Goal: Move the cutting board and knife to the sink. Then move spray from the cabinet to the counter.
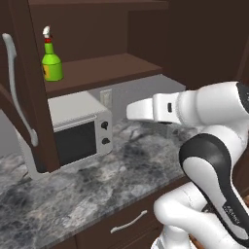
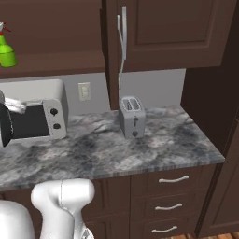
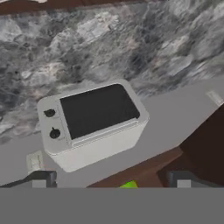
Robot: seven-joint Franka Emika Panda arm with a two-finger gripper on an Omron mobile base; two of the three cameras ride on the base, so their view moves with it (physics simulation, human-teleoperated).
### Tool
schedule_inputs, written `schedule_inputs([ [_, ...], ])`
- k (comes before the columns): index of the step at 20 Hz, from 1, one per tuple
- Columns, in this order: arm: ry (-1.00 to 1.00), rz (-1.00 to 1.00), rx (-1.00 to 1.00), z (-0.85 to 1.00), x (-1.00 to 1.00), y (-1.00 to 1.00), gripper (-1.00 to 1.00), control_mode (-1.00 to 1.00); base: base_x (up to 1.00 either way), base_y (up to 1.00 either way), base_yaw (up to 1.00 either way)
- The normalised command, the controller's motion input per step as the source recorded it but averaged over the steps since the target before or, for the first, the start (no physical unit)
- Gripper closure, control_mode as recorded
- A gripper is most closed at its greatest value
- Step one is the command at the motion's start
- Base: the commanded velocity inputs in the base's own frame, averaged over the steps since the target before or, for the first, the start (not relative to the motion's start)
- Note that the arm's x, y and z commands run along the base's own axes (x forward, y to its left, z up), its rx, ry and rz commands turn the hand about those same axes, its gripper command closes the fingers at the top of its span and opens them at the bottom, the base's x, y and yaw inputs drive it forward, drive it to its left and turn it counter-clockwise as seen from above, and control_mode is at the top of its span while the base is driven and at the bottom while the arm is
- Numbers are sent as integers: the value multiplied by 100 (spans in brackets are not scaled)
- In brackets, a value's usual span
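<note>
The green spray with its red-and-white nozzle stands on the lower shelf of the open dark brown cabinet, above the microwave. It also stands at the far left of the right base view, spray, and a sliver of the green spray peeks between my fingertips. My gripper is open and holds nothing; it hangs over the counter, pointed toward the microwave and the shelf. The cutting board, knife and sink are out of view.
A white microwave sits on the counter under the shelf. The cabinet door with its long silver handle swings out at the left. A grey toaster stands further right, with drawers below the counter edge.
</note>
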Motion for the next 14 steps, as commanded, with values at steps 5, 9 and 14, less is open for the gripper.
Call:
schedule_inputs([
  [5,-15,13,-4,78,5,22,-100,-100,0,0,0],
  [9,0,3,-14,61,19,40,-100,-100,0,0,0],
  [14,6,-4,-18,20,19,38,-100,-100,0,0,0],
])
